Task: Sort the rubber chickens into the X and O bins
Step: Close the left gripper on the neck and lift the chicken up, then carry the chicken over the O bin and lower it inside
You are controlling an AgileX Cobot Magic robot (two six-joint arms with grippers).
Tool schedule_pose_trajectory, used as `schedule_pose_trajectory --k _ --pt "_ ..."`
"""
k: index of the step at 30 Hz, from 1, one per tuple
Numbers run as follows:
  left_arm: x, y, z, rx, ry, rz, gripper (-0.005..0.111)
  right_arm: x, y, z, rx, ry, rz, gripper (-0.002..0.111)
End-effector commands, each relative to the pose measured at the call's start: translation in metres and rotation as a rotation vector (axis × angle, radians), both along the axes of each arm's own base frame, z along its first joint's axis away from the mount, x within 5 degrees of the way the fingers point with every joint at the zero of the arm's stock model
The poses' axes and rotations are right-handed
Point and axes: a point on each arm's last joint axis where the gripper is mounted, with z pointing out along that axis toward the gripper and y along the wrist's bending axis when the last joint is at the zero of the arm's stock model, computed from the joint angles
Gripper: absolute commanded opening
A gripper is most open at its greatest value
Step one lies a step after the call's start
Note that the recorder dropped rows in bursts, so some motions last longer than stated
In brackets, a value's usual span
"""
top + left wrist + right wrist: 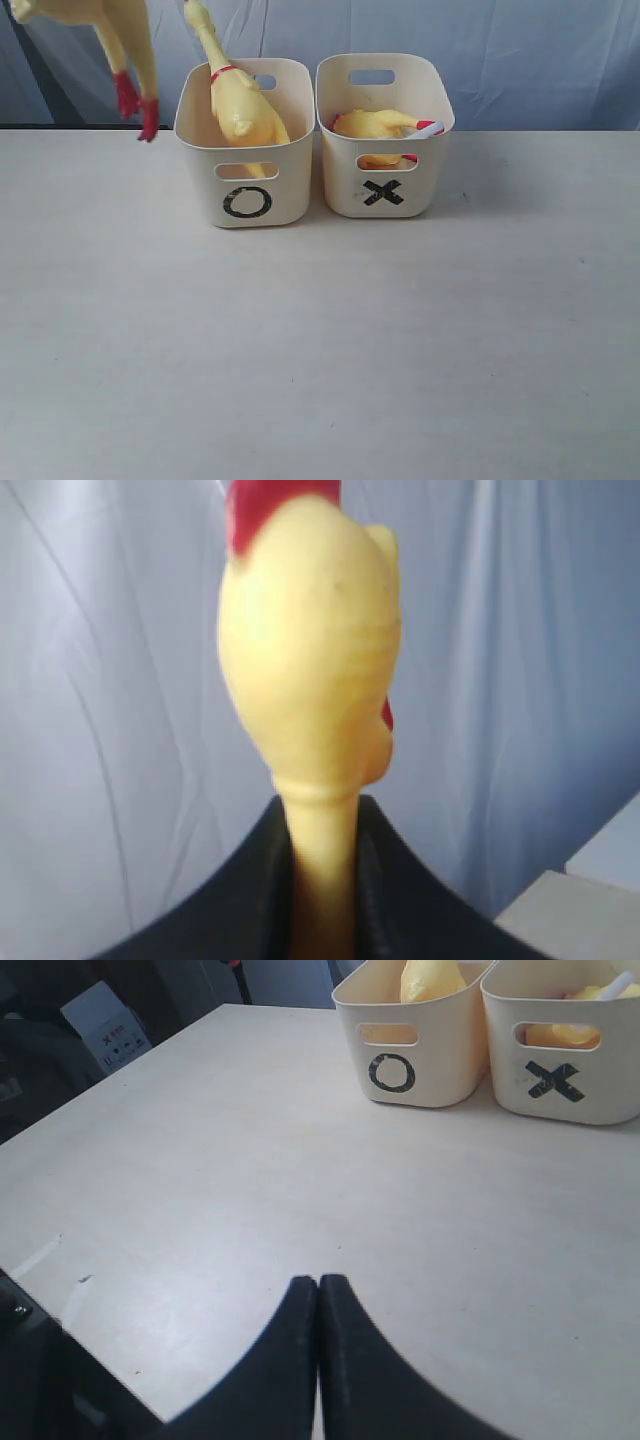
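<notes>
L end effector pinching chicken, prob.

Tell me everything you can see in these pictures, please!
Table: one, pale beige, under everything.
Curtain: one, grey-blue, behind the table.
O bin: one, cream with black O, on the table.
X bin: one, cream with black X, beside it.
Rubber chickens: three, yellow with red bits; the hanging chicken in the air left of the bins, one leaning in the O bin, one lying in the X bin.
Left gripper: one, black, shut on the hanging chicken's neck.
Right gripper: one, black, shut, empty, above the table.
</notes>
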Motion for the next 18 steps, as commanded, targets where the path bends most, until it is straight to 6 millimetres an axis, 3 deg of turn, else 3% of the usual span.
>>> schedule_pose_trajectory --k 1,8,13,18 --pt "0.027 0.020 -0.007 -0.003 -0.009 0.068 0.000 0.000 0.000 -0.001 0.000 -0.009 0.002 -0.001" --pt "0.094 0.033 -0.031 0.009 0.032 0.096 0.000 0.000 0.000 -0.001 0.001 -0.008 0.003 -0.001" --pt "0.125 0.038 -0.035 -0.036 0.054 0.117 0.000 0.000 0.000 -0.001 0.001 -0.008 0.003 -0.001" --pt "0.152 0.047 -0.042 -0.201 0.173 0.166 0.000 0.000 0.000 0.000 0.001 -0.010 0.002 -0.001"
